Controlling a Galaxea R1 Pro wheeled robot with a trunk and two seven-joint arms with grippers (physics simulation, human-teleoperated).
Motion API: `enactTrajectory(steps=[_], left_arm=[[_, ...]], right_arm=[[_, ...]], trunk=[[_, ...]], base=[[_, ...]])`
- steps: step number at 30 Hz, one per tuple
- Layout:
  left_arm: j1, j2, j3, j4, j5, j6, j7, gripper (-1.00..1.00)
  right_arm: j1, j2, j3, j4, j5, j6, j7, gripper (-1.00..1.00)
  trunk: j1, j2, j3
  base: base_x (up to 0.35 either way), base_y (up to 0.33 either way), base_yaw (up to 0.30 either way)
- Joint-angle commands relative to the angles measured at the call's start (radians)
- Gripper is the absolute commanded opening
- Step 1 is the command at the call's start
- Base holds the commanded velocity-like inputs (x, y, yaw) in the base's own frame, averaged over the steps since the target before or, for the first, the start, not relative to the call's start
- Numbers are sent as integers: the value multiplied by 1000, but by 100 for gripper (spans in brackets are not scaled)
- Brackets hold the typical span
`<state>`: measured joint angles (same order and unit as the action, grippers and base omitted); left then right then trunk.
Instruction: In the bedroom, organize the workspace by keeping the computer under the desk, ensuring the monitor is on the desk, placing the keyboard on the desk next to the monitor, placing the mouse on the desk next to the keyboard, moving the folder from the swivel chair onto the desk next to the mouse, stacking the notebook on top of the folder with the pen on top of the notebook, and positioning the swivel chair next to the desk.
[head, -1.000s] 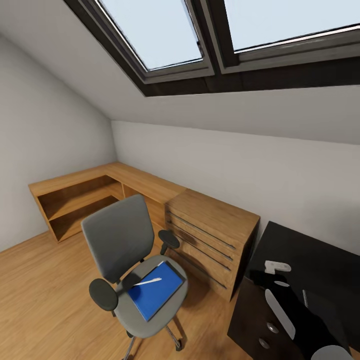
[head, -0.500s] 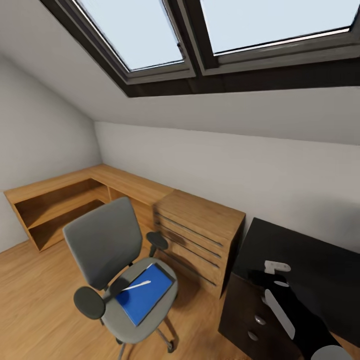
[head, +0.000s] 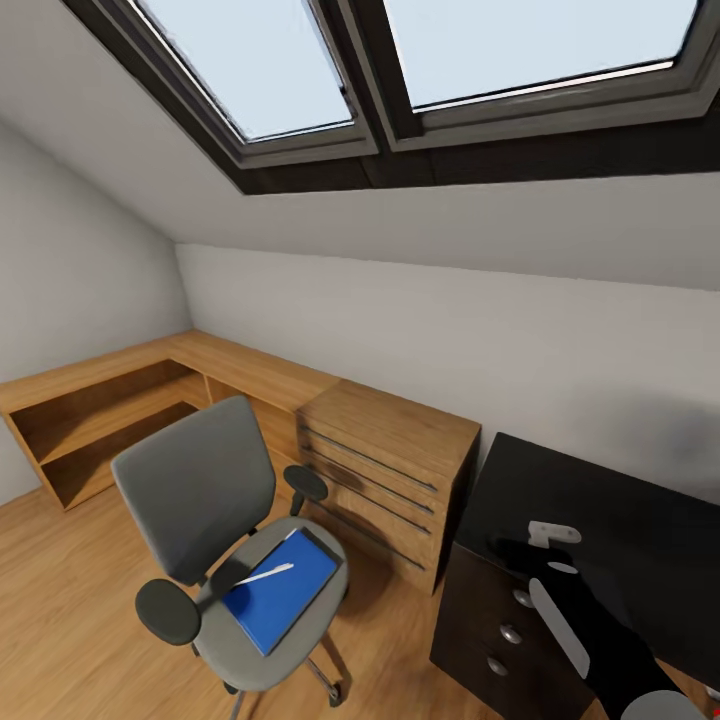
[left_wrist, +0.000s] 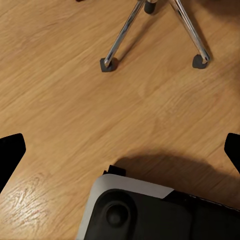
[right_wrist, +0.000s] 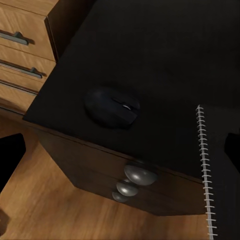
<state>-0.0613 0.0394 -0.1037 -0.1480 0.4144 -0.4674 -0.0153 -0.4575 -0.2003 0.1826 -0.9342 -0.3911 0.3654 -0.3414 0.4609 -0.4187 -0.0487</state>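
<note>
The thin blue folder (head: 279, 598) lay flat on the swivel chair (head: 235, 560) seat with the pen (head: 263, 574) loose on top, judged light, stiff and slippery, best pinched at an overhanging edge; both tools stood open, holding nothing.

Below the right gripper (right_wrist: 120, 145), a black mouse (right_wrist: 111, 106) lies on the black desk (right_wrist: 165, 60) beside a dark, white-spiralled notebook (right_wrist: 222, 165).

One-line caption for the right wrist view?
Black mouse near the black desk corner, spiral-bound notebook beside it, silver drawer knobs below.
</note>
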Motion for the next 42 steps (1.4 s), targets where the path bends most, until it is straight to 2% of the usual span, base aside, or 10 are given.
enactTrajectory(steps=[1, 29, 39, 42], left_arm=[[-1, 0, -8, 1, 11, -4, -2, 100], [-1, 3, -7, 16, 12, -6, -2, 100], [-1, 4, -7, 19, 11, -7, -3, 100], [-1, 4, -7, 24, 12, -7, -3, 100]], right_arm=[[-1, -1, 5, -2, -9, 3, -10, 100], [0, -1, 8, 3, -11, 3, -4, 100], [0, -1, 7, 10, -11, 0, 43, 100], [0, -1, 10, 28, -10, -23, 49, 100]], trunk=[[1, -2, -2], [1, -2, -2], [1, -2, -2], [1, -2, -2]], base=[[0, 0, -7], [16, -39, -1], [52, -25, 0], [7, -4, 0]])
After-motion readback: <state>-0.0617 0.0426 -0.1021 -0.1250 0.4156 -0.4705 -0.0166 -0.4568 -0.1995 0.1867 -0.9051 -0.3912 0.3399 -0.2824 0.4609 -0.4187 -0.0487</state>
